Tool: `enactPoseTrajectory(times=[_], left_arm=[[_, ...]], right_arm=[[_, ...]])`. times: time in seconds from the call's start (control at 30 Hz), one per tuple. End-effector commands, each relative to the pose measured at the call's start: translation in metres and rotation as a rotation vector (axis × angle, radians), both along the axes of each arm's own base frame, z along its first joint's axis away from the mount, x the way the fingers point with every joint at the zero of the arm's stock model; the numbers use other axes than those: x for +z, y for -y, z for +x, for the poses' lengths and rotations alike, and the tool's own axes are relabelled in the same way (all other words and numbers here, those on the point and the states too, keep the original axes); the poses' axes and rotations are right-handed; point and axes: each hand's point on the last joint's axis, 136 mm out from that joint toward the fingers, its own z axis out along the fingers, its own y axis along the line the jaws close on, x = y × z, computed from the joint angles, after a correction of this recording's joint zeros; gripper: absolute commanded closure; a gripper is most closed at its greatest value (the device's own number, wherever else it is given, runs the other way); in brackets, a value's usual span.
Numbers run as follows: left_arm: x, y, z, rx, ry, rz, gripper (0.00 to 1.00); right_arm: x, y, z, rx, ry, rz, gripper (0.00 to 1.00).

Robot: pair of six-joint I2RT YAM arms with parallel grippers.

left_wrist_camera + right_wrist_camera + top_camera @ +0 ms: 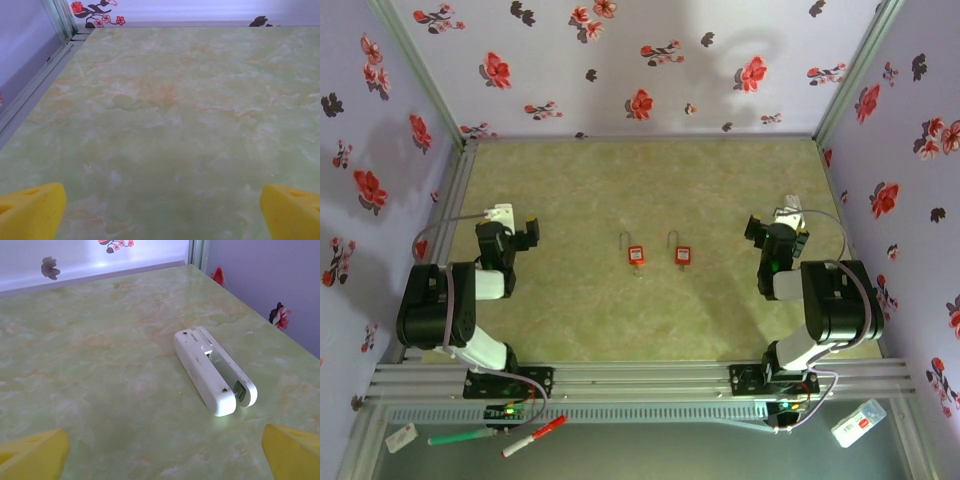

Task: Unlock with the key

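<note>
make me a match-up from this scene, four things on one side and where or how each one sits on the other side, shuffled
Things
1. white stapler
2. red marker
3. left gripper
4. right-hand padlock

Places or states
a. middle of the table, next to the other padlock
b. off the table, below the near rail
c. lying flat just ahead of the right gripper
d. open, over bare tabletop

Pairs: 1-c, 2-b, 3-d, 4-a
</note>
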Motion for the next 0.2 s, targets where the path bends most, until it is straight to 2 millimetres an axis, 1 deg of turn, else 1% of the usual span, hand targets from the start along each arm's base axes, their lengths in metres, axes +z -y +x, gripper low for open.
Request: enactPoseTrajectory(times=[0.0, 0.17], left_arm=[[0.0034, 0.0016, -0.0003, -0.008, 0.010, -0.016, 0.00], [0.0040, 0.0004, -0.0010, -0.001, 0.015, -0.018, 0.00]], right_arm=[[0.0034, 0.0038, 0.0017, -0.034, 0.014, 0.003, 0.01], [0.0049, 0.0032, 0.0007, -0.030, 0.021, 0.002, 0.01]])
